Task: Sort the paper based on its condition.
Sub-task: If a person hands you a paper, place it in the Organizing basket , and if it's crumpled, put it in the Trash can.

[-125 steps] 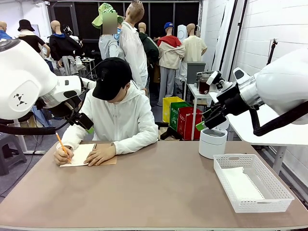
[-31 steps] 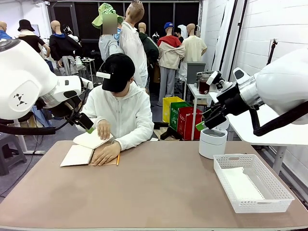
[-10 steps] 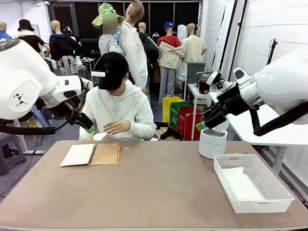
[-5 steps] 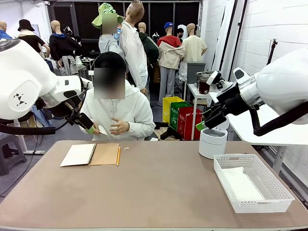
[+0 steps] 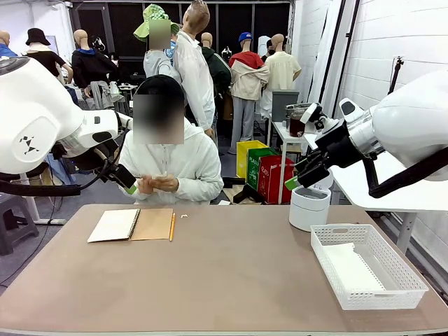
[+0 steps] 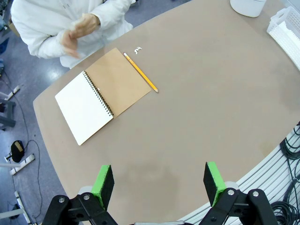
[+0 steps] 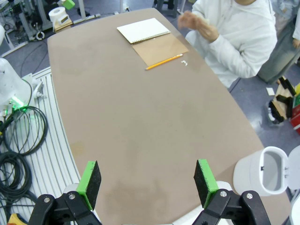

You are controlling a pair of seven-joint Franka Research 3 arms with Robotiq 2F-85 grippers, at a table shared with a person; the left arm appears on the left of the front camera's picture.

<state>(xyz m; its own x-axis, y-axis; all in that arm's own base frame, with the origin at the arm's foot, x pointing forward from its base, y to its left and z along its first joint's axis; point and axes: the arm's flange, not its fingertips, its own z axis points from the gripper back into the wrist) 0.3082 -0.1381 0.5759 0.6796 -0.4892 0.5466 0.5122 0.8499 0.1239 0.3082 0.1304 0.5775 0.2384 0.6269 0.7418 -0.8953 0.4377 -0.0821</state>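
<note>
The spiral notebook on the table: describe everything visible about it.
The notebook lies open and flat near the table's far left edge, in front of the person. One side shows a blank white page, the other a brown kraft cover, joined by a dark wire spiral. A yellow pencil lies along the cover's outer edge. Nothing holds it; the person's hands are raised above.

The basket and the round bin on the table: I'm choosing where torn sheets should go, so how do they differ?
The basket is a low, rectangular, open mesh tray, while the bin is a taller solid-walled cylinder with a hinged lid that stands open. The basket already holds a flat white sheet; the bin's contents cannot be seen. Both are white and stand on the table's right side.
</note>
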